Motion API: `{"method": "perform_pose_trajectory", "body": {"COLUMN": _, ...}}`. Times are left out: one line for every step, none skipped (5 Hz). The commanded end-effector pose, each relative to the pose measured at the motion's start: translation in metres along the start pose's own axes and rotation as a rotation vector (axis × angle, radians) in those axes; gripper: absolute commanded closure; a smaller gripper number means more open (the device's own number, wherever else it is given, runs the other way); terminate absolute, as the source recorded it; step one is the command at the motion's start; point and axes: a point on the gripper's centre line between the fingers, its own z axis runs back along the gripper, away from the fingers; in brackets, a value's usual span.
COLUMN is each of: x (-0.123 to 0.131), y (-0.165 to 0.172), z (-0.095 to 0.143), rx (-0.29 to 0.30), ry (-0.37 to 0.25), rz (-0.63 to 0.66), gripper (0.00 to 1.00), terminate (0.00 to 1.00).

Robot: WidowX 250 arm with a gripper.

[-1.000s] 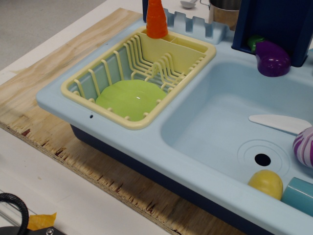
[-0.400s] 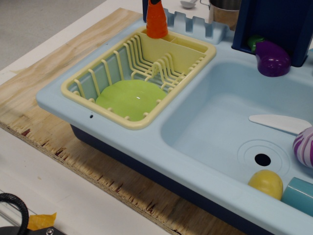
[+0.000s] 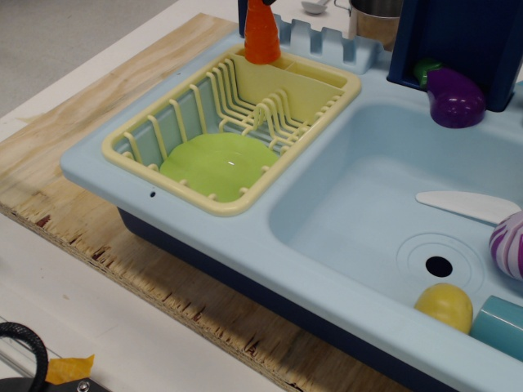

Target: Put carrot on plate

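The orange carrot [image 3: 261,37] stands upright, wide end down, at the far corner of the pale-yellow dish rack [image 3: 163,122]. Its top is cut off by the upper frame edge. I cannot tell whether it rests on the rack's rim or hangs just above it. The lime-green plate [image 3: 219,163] lies flat inside the near end of the rack, well in front of and below the carrot. My gripper is out of the frame except for its dark tip by the carrot's top, so any hold on the carrot is hidden.
The rack sits on the left side of a light-blue toy sink [image 3: 368,212]. In the basin lie a white knife [image 3: 470,204], a yellow ball [image 3: 444,305], a purple-striped toy [image 3: 511,245] and a teal cup [image 3: 500,325]. A purple eggplant [image 3: 453,98] sits at the back.
The carrot has stayed at the far corner of the rack, with only a slight shift at its top. Nothing else has moved.
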Motion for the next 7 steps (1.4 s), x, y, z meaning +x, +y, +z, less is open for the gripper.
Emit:
{"method": "perform_pose_trajectory", "body": {"x": 0.006, "y": 0.002, "z": 0.002, "rx": -0.006, "ry": 0.007, "rz": -0.002, "gripper": 0.00, "terminate": 0.00}}
{"method": "perform_pose_trajectory", "body": {"x": 0.008, "y": 0.004, "z": -0.004, "rx": -0.009, "ry": 0.033, "rz": 0.005, "gripper": 0.00, "terminate": 0.00}}
{"method": "perform_pose_trajectory", "body": {"x": 0.009, "y": 0.005, "z": -0.010, "rx": -0.019, "ry": 0.041, "rz": 0.005, "gripper": 0.00, "terminate": 0.00}}
{"method": "perform_pose_trajectory", "body": {"x": 0.008, "y": 0.005, "z": -0.015, "rx": -0.030, "ry": 0.050, "rz": 0.012, "gripper": 0.00, "terminate": 0.00}}
{"method": "perform_pose_trajectory", "body": {"x": 0.007, "y": 0.005, "z": -0.023, "rx": -0.048, "ry": 0.050, "rz": 0.010, "gripper": 0.00, "terminate": 0.00}}
{"method": "perform_pose_trajectory", "body": {"x": 0.007, "y": 0.003, "z": -0.025, "rx": -0.037, "ry": 0.040, "rz": 0.027, "gripper": 1.00, "terminate": 0.00}}
{"method": "perform_pose_trajectory", "body": {"x": 0.003, "y": 0.002, "z": -0.025, "rx": -0.035, "ry": 0.046, "rz": 0.044, "gripper": 1.00, "terminate": 0.00}}
